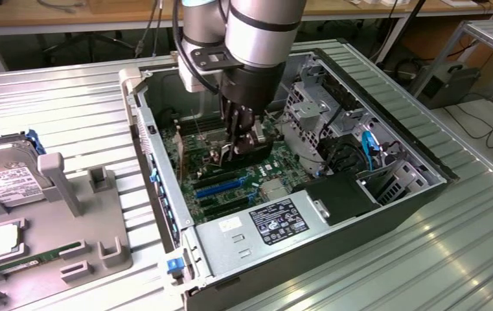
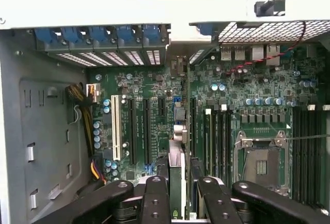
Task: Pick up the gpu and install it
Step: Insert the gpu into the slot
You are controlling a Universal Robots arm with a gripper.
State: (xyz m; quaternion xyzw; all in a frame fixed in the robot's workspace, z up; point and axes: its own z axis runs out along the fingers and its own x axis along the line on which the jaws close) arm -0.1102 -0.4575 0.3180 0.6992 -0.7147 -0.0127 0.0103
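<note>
The jaws pinch the flat green gpu (image 2: 176, 177) edge-down above the green motherboard's (image 2: 154, 87) black expansion slots (image 2: 147, 131), apparently aligned for seating.

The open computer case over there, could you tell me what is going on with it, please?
The robot arm reaches down into the case. Its gripper is closed on the gpu, holding it edge-on over the motherboard, in line with the expansion slots. Whether the card has entered a slot yet cannot be told.
</note>
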